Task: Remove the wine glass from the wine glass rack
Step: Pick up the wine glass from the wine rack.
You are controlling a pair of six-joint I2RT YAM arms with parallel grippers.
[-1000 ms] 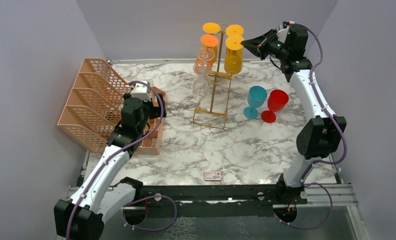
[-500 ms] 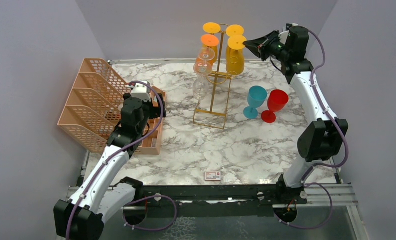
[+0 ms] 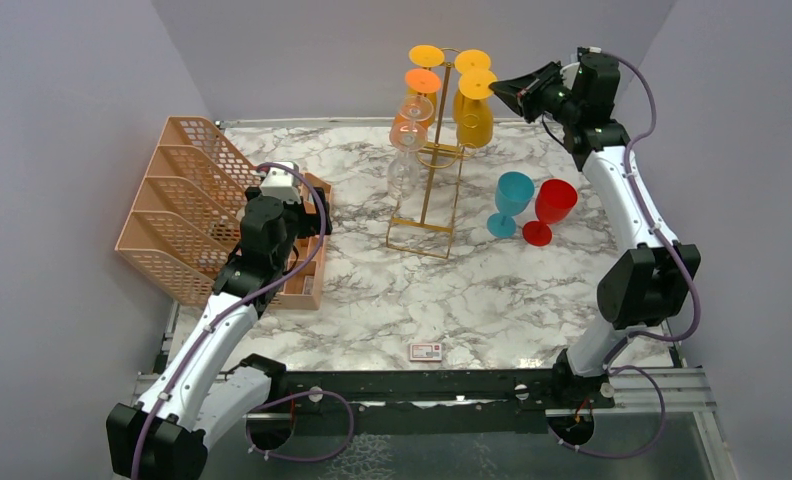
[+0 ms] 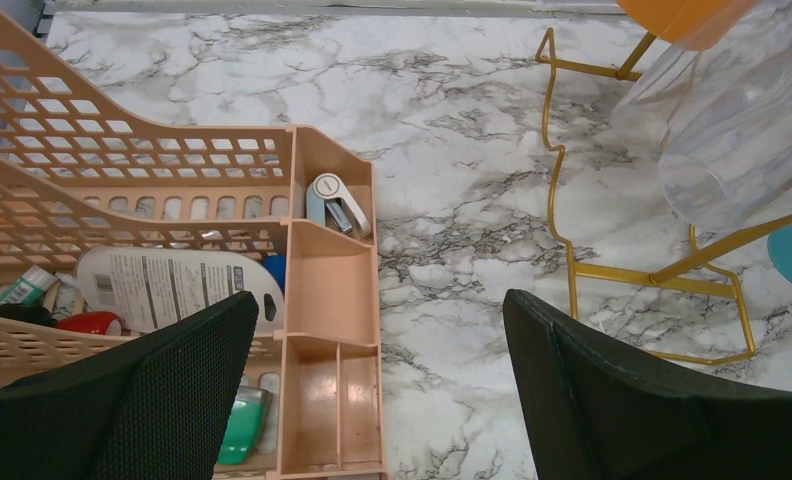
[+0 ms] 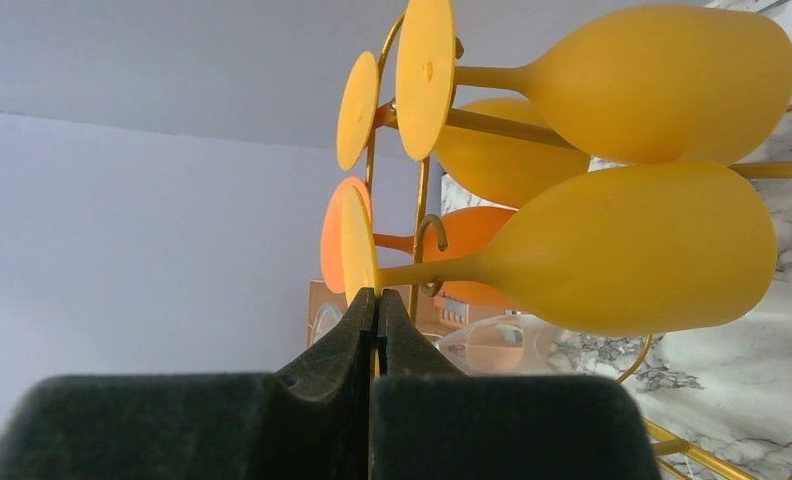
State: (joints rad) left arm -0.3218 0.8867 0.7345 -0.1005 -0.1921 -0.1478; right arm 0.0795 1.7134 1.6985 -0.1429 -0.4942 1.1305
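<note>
The wine glass rack (image 3: 427,190) is a thin gold wire stand at the back middle of the marble table, with several glasses hanging upside down on it. My right gripper (image 3: 499,91) is shut on the round foot of a yellow wine glass (image 3: 475,115) at the rack's upper right. In the right wrist view its pads (image 5: 357,330) pinch the rim of that foot. The yellow wine glass (image 5: 622,250) has its stem right beside a curled gold hook (image 5: 430,232). My left gripper (image 4: 377,310) is open and holds nothing, above the peach organiser (image 4: 332,290).
A teal glass (image 3: 512,200) and a red glass (image 3: 552,208) stand on the table right of the rack. Clear glasses (image 4: 732,130) hang low on the rack's left side. The peach mesh organiser (image 3: 187,200) fills the left. A small card (image 3: 425,351) lies near the front edge.
My right gripper has shifted slightly right, pulling the yellow wine glass with it by its foot. The left arm has not moved.
</note>
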